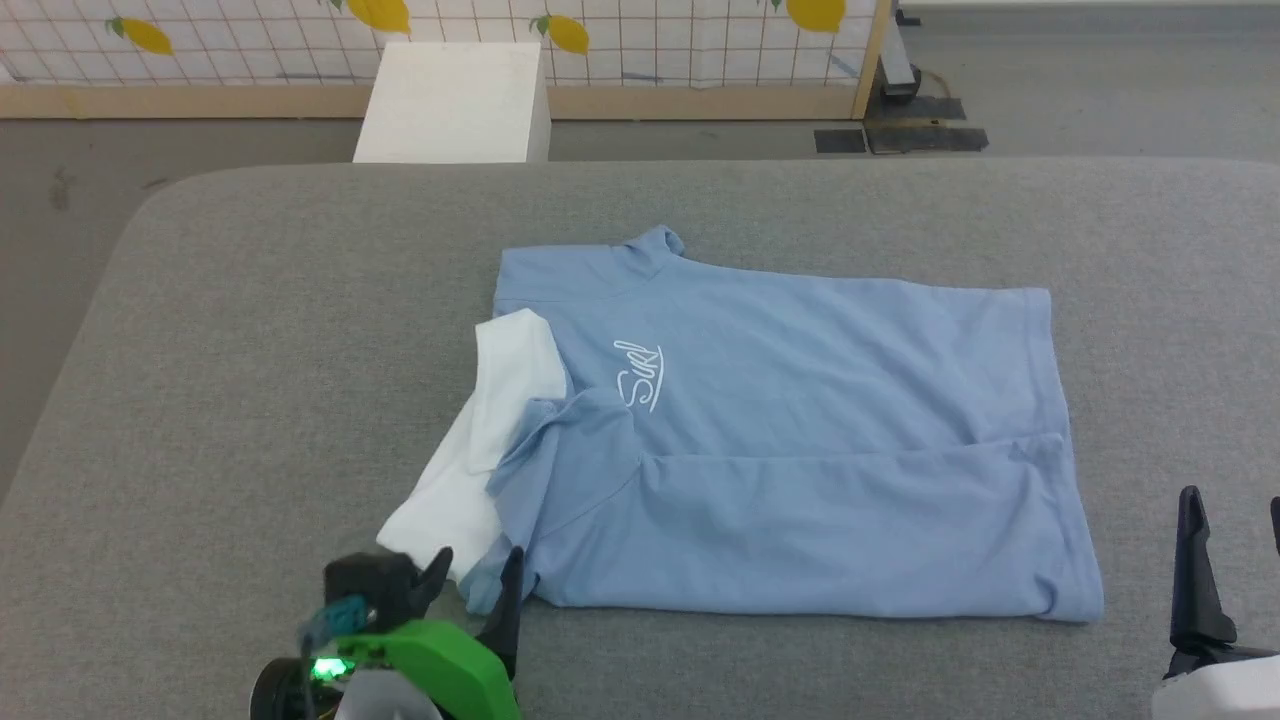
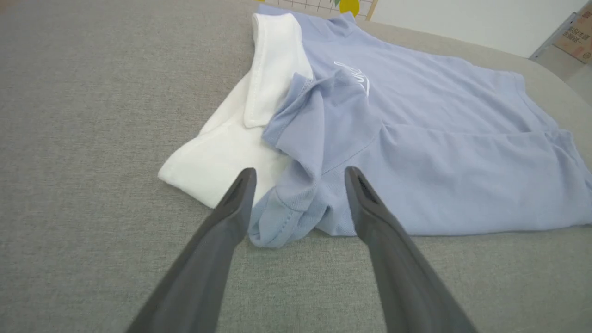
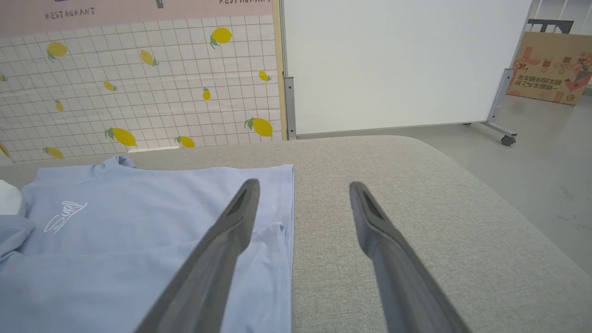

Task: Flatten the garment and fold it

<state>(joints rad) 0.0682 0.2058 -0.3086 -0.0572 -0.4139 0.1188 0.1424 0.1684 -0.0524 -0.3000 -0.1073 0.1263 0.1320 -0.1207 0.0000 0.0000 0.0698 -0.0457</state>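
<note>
Head view: garment (image 1: 800,450) on grey table (image 1: 250,350), white box (image 1: 455,100) beyond; left pincer (image 1: 478,560), right pincer (image 1: 1232,500) both spread apart.

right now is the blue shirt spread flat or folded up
Partly folded, not flat: the garment has its near long side doubled over the body, a sleeve lies crumpled, and a white part sticks out.

we read "restaurant" on the pink band (image 3: 69,13) above the lemon wall (image 3: 138,83), and again further right, cut off at the top. the white script logo (image 1: 637,373) on the shirt (image 1: 800,450) and the print on the box (image 3: 550,67) we cannot make out.
</note>
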